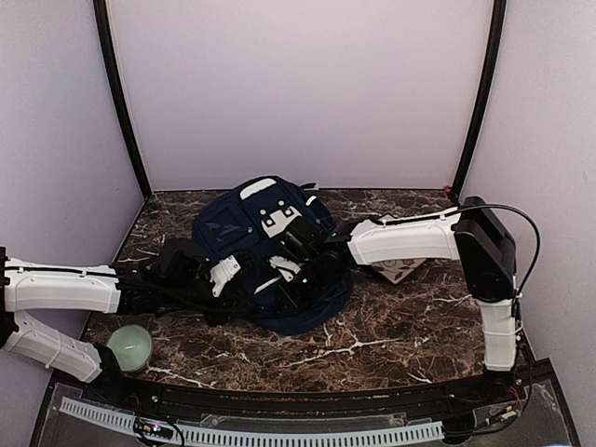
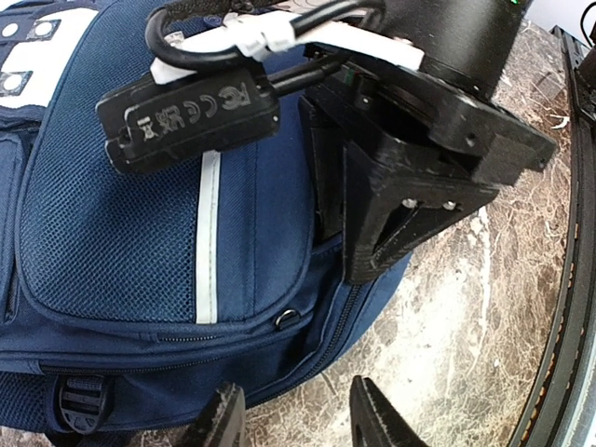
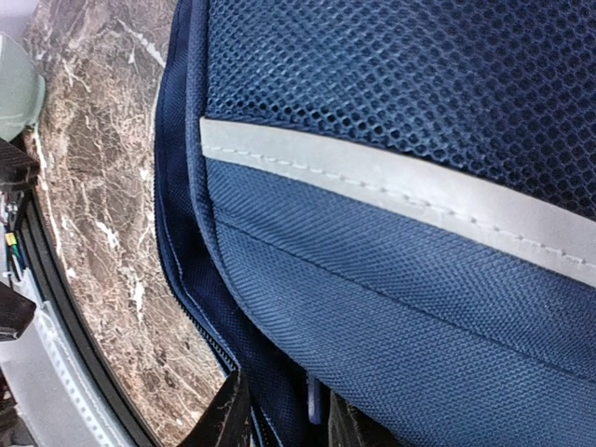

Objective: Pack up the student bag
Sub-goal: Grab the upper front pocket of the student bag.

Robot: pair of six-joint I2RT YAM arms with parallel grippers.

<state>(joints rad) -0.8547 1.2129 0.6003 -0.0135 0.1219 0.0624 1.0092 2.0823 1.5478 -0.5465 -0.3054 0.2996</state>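
Nearest the lens, the left fingers [image 2: 372, 419] stand apart with only bare marble surface [image 2: 466, 307] between them, just beside the lower edge of the bag [image 2: 121, 223]. They grip nothing. The right fingers [image 3: 223, 419] straddle the bag's zipper seam. Navy fabric lies between them, but whether they pinch it cannot be told. The bag lies flat at the middle of the surface, between the two arms, its grey-striped mesh pocket facing up. A pale green round pot [image 1: 130, 345] stands near the left arm's base, apart from the bag.
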